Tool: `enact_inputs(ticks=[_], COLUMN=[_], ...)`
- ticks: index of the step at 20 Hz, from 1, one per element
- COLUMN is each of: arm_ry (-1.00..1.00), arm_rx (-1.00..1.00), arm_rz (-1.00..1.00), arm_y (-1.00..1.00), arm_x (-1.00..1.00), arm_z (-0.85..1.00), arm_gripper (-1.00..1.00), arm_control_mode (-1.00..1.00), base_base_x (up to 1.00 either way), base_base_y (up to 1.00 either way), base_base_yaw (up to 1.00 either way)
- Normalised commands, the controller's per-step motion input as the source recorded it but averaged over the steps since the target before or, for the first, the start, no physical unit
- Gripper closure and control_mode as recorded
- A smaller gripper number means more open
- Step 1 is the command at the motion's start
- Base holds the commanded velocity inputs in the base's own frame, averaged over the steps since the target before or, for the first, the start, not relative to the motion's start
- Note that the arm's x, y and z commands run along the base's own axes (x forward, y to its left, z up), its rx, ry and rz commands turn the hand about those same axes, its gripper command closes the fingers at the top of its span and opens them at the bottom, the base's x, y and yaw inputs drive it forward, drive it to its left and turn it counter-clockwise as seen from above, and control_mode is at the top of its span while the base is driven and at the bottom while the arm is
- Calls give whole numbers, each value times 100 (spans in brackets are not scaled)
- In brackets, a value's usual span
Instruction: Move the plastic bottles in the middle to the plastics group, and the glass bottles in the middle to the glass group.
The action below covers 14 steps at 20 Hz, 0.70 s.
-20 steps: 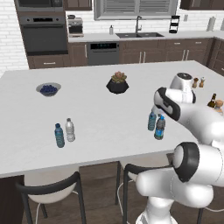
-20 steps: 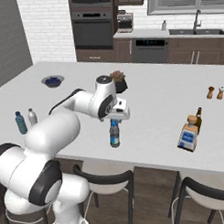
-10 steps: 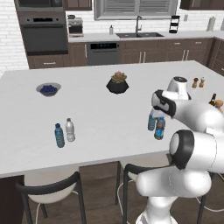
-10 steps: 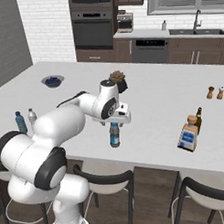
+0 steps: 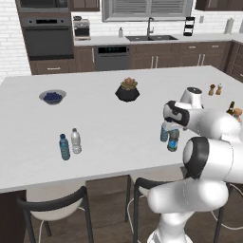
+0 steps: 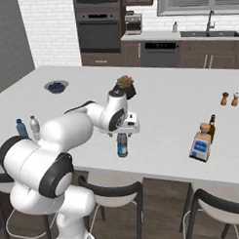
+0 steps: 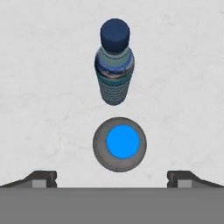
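The fingers (image 7: 112, 177) are released, wide apart, and hold nothing. They hang above the two middle plastic bottles, which stand near the front edge of the white tabletop (image 5: 109, 118).

In the hand view the bottle right under the fingers is the greyish bottle (image 7: 119, 144), seen from above as a round body with a bright blue cap. Just beyond it stands the blue bottle (image 7: 113, 65) with a dark blue cap; the two are near but apart. In the left base view this bottle (image 5: 173, 140) stands beside the greyish one (image 5: 164, 133), both partly hidden by the arm.

Taking the greyish bottle as landmark: far to its left, near the same front side, stands the plastics group, a blue bottle (image 5: 64, 147) and a whitish bottle (image 5: 76, 141), just beside each other. To its right is the cork bottle (image 6: 201, 142), upright, with the brown bottle (image 6: 211, 128) just behind it. Behind the landmark, further on the tabletop, is a plant (image 5: 127, 89), and far back left a bowl (image 5: 52, 97). The two shakers (image 6: 229, 98) stand far back right.
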Motion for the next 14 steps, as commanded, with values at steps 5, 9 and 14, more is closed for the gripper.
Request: enact_inputs(ticks=[5, 9, 14], arm_ry=[-1, 0, 0], arm_rx=[0, 0, 0], arm_rz=[10, 8, 7], arm_y=[0, 0, 0], arm_x=[25, 11, 10], arm_z=[-12, -13, -15], arm_gripper=[-100, -100, -100], arm_control_mode=[-100, -100, -100], base_base_x=[0, 0, 0], base_base_y=[0, 0, 0], base_base_yaw=[0, 0, 0])
